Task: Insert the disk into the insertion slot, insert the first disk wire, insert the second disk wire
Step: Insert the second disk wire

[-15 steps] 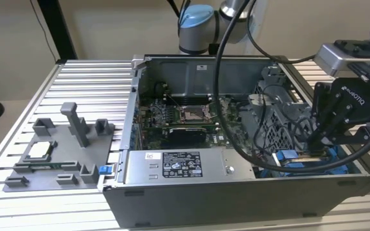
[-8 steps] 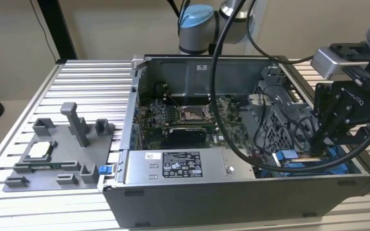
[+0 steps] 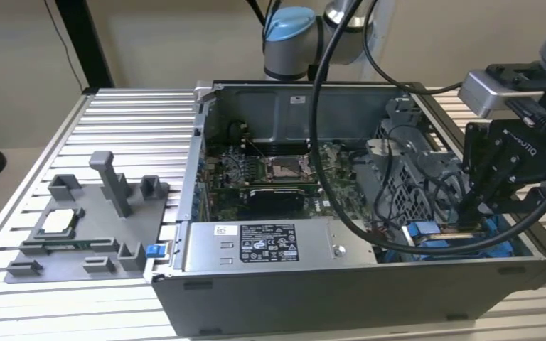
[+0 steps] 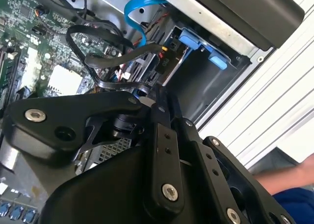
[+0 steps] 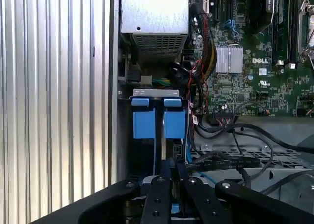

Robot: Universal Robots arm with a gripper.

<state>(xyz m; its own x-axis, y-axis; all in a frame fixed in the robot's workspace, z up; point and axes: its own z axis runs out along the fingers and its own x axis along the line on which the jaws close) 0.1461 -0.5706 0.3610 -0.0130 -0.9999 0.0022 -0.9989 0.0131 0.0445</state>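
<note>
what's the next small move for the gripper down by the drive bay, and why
Probably a short, slow push further down into the insertion slot. The gripper sits directly over the bay, fingers close together around a thin black piece with black wires trailing from it, and the bay's blue latch pieces lie just ahead. Whether a connector is already seated is hidden.

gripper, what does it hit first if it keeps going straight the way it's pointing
Most likely the blue latch pieces of the drive bay: in the first wrist view the gripper points straight at them, fingers close together. Black cables lie just beside that line; depth is hard to judge.
</note>
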